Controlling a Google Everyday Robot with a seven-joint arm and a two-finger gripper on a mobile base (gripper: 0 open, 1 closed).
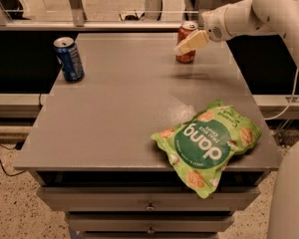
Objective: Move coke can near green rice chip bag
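- Coke can [185, 54] stands upright at the far edge of the bench [114, 108], right of centre; its long axis is vertical.
- Gripper [191, 42] reaches in from beyond the right edge and sits at the can's upper half, its cream tip crossing in front of the can on the right-hand side.
- I cannot tell whether the gripper is open or closed on the can, as the overlap hides the contact.
- Green rice chip bag [205, 142] lies flat at the near right corner, overhanging the near edge, well apart from the can.
- My judgement: the carry runs from the far edge toward the near right corner, so I need a confirmed hold first.
- Blue can [69, 59] stands near the far left corner, off the route.
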